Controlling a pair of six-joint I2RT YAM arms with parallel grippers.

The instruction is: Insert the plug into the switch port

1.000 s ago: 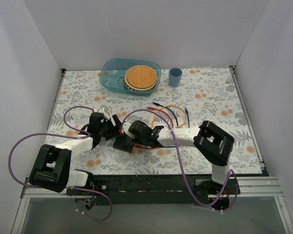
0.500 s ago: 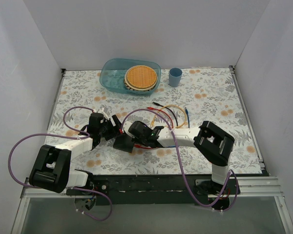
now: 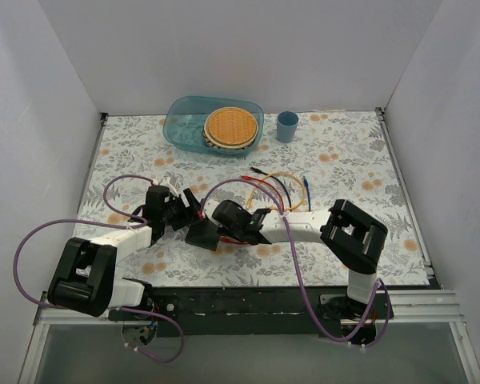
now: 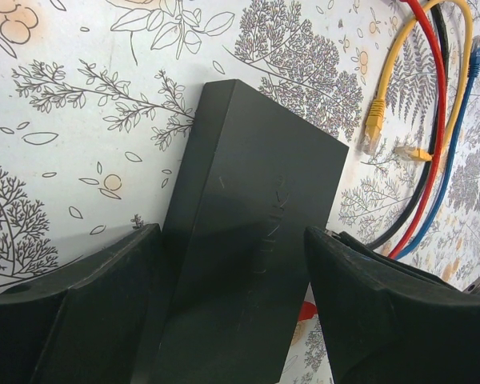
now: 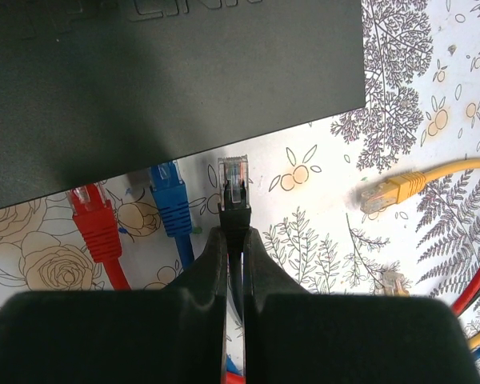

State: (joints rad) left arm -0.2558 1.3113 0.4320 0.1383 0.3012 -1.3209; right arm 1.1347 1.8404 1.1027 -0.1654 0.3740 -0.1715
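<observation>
The switch point(image 4: 256, 184), a flat black box, lies on the flowered cloth between the fingers of my left gripper point(image 4: 232, 232), which is shut on its two long sides. In the top view the switch point(image 3: 202, 234) sits between both grippers. My right gripper point(image 5: 234, 232) is shut on a black plug point(image 5: 234, 180) with a clear tip. The tip points at the switch's edge point(image 5: 168, 72) and stands just short of it. A red plug point(image 5: 96, 220) and a blue plug point(image 5: 170, 210) sit at the same edge to the left of it.
A loose yellow plug point(image 5: 392, 192) lies right of the black plug, with a bundle of coloured cables point(image 3: 276, 188) behind. A teal basin point(image 3: 180, 128) holding a woven plate point(image 3: 230, 126) and a blue cup point(image 3: 286, 126) stand at the back. White walls enclose the table.
My right arm has shifted slightly right, away from the switch, with the plug in it. The left arm and the switch have not visibly moved.
</observation>
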